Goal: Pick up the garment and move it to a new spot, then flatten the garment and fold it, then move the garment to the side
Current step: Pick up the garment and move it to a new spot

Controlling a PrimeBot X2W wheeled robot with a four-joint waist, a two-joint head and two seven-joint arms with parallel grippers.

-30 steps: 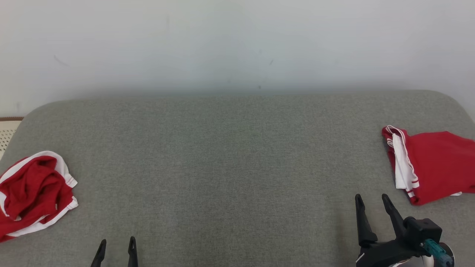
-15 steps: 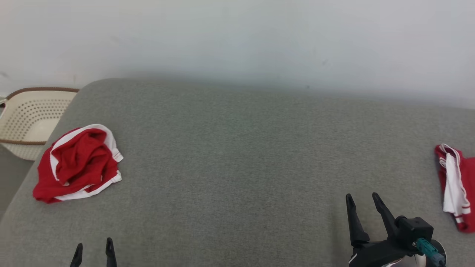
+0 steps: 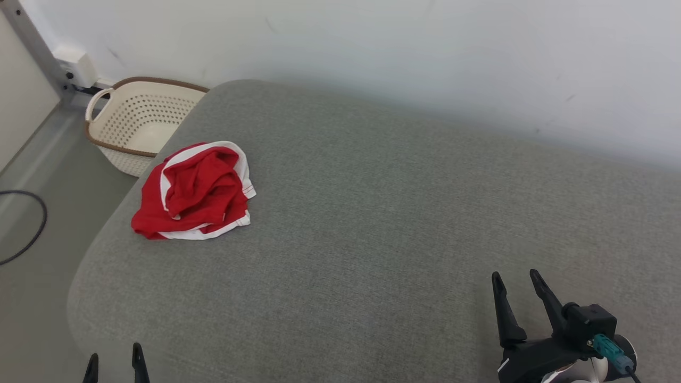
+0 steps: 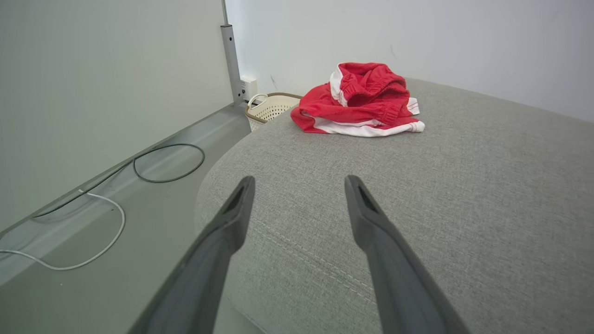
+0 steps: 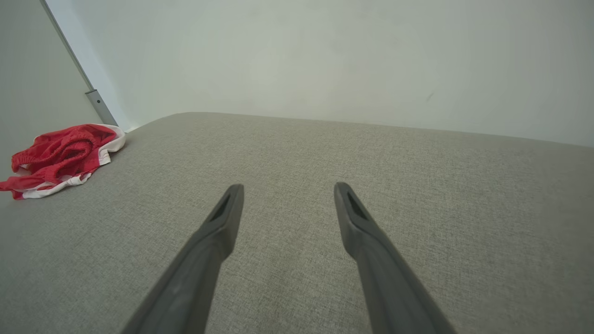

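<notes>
A crumpled red garment (image 3: 194, 191) with white trim lies in a heap on the grey cushioned surface (image 3: 383, 213), near its far left corner. The left wrist view has the garment (image 4: 362, 99) ahead and slightly right of my left gripper (image 4: 297, 183), whose fingers stand open with nothing between them. In the head view the left gripper (image 3: 113, 355) sits at the bottom left, well short of the garment. My right gripper (image 3: 515, 276) is open and empty at the lower right; its wrist view shows the garment (image 5: 60, 155) far off to the left.
A cream perforated basket (image 3: 135, 125) with a brown rim stands on the floor beyond the surface's left corner. A dark cable (image 3: 26, 229) loops on the floor to the left. A pale wall (image 3: 372, 53) runs behind the surface.
The head camera has swung left: the crumpled garment slid toward the picture's middle, the basket came into view, and the folded red garment at the right left the picture. Both grippers stay open.
</notes>
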